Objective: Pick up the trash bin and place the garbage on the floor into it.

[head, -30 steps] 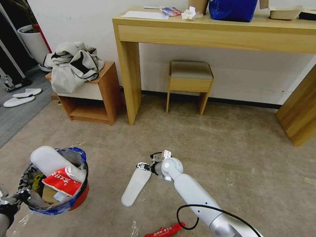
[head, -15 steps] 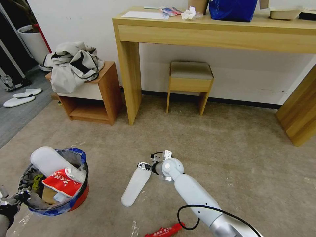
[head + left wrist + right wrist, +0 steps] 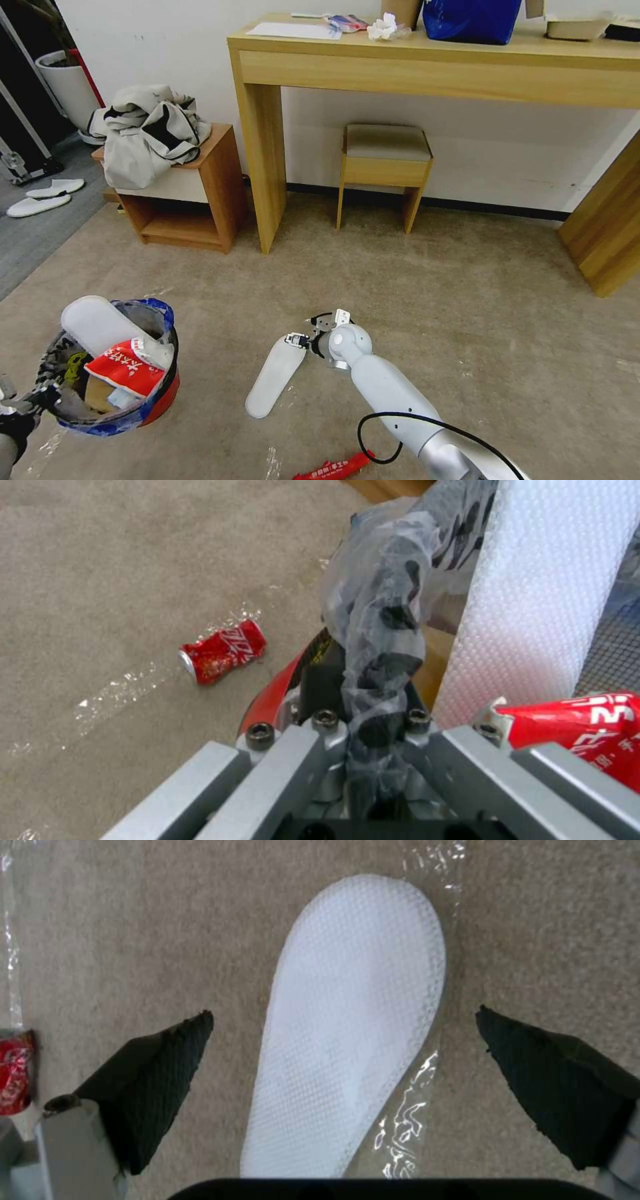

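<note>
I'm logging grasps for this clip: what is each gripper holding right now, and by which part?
Left gripper grips the trash bin by its bag-lined rim. Right gripper is open above the white slipper, holding nothing.

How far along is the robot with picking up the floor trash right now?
Done: the trash bin, held by the left gripper, already holds a slipper and a red wrapper. In hand: the open right gripper straddles the second slipper. Left: that slipper, a red can and another red wrapper.

Red bag-lined trash bin (image 3: pixel 143 400) holds a slipper; another white slipper (image 3: pixel 275 377) lies flat on carpet (image 3: pixel 467 320).
</note>
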{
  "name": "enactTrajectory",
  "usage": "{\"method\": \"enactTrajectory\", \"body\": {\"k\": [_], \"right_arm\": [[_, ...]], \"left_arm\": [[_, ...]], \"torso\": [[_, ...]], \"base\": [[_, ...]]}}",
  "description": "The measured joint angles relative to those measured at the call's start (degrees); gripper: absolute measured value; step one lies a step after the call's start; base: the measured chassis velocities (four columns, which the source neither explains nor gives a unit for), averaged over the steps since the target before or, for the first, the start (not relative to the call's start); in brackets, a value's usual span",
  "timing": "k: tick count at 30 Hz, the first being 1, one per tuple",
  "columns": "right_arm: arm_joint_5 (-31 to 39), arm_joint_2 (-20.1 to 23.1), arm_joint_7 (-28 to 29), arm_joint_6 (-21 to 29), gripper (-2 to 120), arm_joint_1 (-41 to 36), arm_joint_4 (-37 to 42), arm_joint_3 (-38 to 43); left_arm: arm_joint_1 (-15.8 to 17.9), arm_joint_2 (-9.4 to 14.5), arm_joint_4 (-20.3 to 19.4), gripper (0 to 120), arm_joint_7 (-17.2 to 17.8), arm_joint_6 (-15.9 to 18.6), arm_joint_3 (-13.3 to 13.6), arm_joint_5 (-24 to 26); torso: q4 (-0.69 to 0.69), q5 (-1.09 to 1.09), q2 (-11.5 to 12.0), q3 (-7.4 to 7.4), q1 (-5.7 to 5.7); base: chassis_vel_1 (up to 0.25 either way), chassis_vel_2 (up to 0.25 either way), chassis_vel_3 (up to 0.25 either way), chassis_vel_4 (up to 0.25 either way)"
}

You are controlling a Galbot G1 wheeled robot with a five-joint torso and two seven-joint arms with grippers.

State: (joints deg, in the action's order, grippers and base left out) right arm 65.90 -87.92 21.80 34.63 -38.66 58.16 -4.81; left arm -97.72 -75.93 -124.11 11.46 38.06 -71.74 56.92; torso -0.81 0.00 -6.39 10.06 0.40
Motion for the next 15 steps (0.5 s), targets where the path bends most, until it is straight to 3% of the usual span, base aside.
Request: {"method": "enactTrajectory", "body": {"k": [15], "right_arm": [[-2.2, -1.6, -2.2, -0.5, 100, 0.9, -3.2, -0.5]], "left_arm": [[0.0, -0.4, -0.3, 0, -0.1, -0.1, 0.2, 0.0]], "torso": [[0.0, 0.0, 0.0, 0.0, 0.0]], "base": [[0.0, 0.0, 0.0, 0.0]]}}
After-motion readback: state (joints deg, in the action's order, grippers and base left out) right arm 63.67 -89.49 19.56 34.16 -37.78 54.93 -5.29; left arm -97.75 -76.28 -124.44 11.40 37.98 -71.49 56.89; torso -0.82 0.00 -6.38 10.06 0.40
